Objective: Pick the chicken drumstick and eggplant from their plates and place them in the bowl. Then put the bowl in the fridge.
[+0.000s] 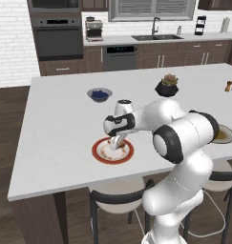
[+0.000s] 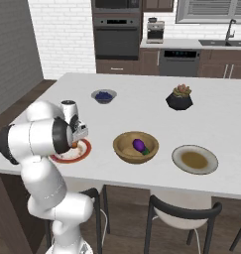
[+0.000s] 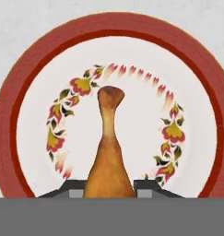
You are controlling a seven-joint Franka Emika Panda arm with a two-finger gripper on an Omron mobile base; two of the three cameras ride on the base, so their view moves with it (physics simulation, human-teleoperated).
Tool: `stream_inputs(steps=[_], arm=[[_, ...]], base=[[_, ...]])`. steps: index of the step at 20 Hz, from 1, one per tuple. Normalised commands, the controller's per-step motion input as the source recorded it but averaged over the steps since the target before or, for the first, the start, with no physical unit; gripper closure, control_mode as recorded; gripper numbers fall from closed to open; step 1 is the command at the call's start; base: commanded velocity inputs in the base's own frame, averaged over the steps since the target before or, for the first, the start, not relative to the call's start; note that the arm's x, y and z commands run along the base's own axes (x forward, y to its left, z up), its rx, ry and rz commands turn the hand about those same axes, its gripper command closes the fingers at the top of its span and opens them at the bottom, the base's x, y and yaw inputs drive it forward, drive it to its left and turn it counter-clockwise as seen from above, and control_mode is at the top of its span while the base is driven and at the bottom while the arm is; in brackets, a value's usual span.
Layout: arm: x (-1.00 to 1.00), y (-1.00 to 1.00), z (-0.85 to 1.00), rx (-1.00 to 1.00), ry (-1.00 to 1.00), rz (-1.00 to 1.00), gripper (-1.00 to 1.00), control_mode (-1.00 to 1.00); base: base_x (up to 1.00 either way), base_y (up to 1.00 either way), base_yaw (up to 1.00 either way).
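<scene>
Two small dark fingertips (image 3: pixel 72 185) stood apart at the bottom of the hand view, and the thick end of the golden-brown chicken drumstick (image 3: pixel 108 156) sat between them. Whether the pads were already pressing the meat or only flanking it could not be told from these pictures. Beyond the fingers the drumstick tapered away to its pale bone end, lying flat on the white round plate with the broad red-orange rim (image 3: pixel 21 92) and a ring of painted flowers.

Seen from the base cameras, the two-finger gripper (image 1: pixel 115 143) pointed down onto that plate near the front edge of the white counter (image 1: pixel 55 143). Well off to the side of the fingers, the wide light-brown wooden bowl (image 2: pixel 123 148) already held the small glossy purple eggplant (image 2: pixel 139 145), and past it lay the grey-green plate (image 2: pixel 207 159), brownish in the middle.

My judgement: the meat is rounded and tapering, so a pinch on the sloping part could squeeze it out toward the bone. A grip this close to the plate could also scrape or drag the plate, and a loose hold could drop the drumstick short of the bowl.
</scene>
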Motion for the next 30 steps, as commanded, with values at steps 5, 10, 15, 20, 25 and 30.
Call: stream_inputs(steps=[5, 10, 15, 20, 25, 30], arm=[[-0.14, -0.48, 0.95, -0.06, 0.00, -0.15, 1.00, -1.00], [0.00, -0.84, 0.58, -0.06, 0.05, -0.16, 1.00, -1.00], [0.00, -1.00, 0.08, -0.03, 0.03, -0.16, 1.00, -1.00], [0.00, -1.00, 0.00, 0.01, 0.00, -0.09, 1.00, -1.00], [0.03, -0.98, 0.00, 0.07, 0.00, -0.02, 1.00, -1.00], [0.30, -0.84, -0.17, 0.03, 0.02, 0.00, 1.00, -1.00]], base=[[0.00, 0.00, 0.00], [0.00, 0.00, 0.00], [0.00, 0.00, 0.00], [0.00, 0.00, 0.00], [0.00, 0.00, 0.00], [0.00, 0.00, 0.00]])
